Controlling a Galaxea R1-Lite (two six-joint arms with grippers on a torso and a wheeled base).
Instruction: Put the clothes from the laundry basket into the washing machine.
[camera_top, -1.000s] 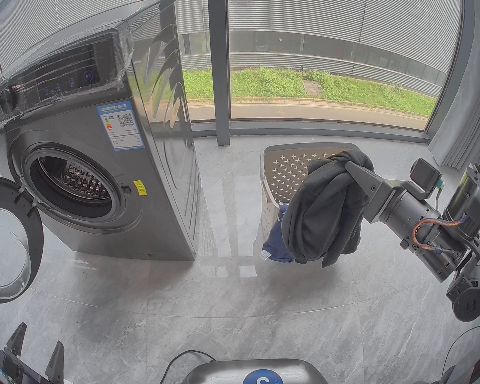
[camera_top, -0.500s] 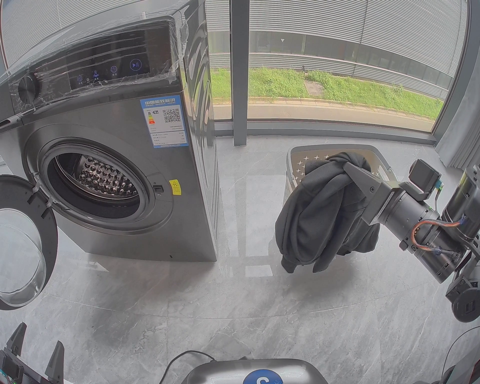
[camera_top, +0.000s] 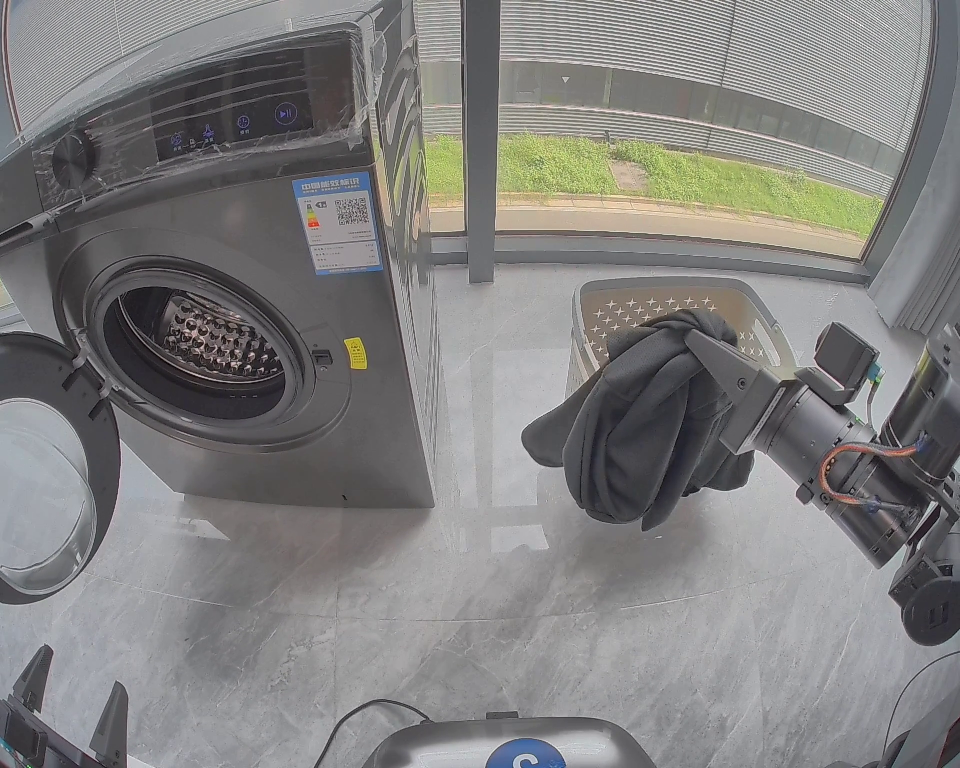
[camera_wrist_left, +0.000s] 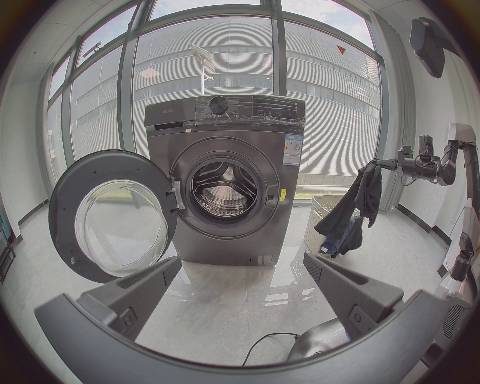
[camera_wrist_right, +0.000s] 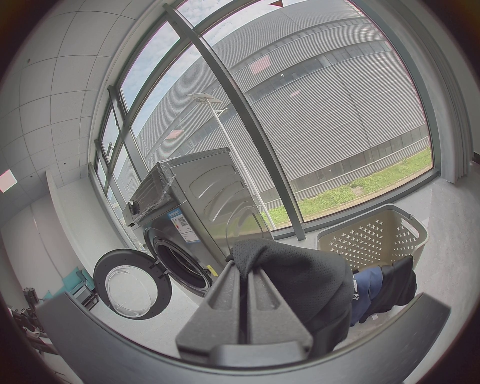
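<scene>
Clothes: a dark knit garment hangs in soft folds right of centre, pinched between the closed flat fingers of the right gripper.
Above it sits the beige perforated plastic laundry basket; the grey washing machine, upper left, has its round glass door swung wide. The left gripper, lower left, is spread and empty.

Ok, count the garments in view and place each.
2. A black garment hangs from the right gripper by the laundry basket; a blue garment sits below it at the basket's wall. More may be hidden inside.
</scene>
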